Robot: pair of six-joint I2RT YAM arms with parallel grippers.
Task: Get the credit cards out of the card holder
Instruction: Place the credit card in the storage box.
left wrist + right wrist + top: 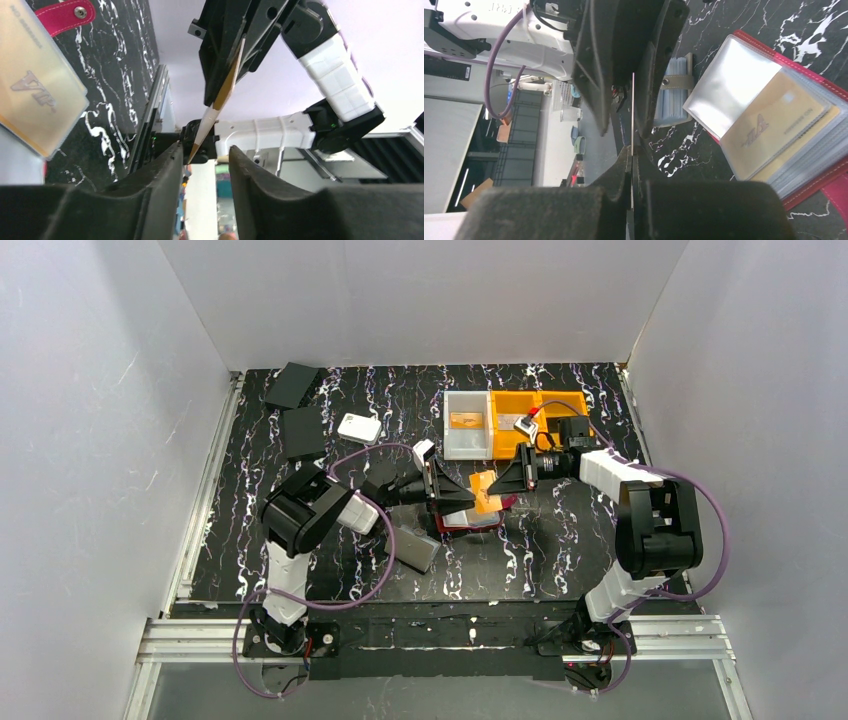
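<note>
Right gripper (632,172) clamped tight on orange card (632,110), card lifted off table. Left gripper (205,165) parted narrowly, card's free end between its fingers, not gripped. Card holder (470,520) open on table just below, gold card (774,130) in sleeve.

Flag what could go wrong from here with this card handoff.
1. The right gripper is shut on just one end of the orange card, so it may pivot or slip out.
2. That card sits between the jaws of the open left gripper; pulling away at an angle could snag it.
3. The card holder lies open and unheld; the next pull on its gold card may drag it.
</note>
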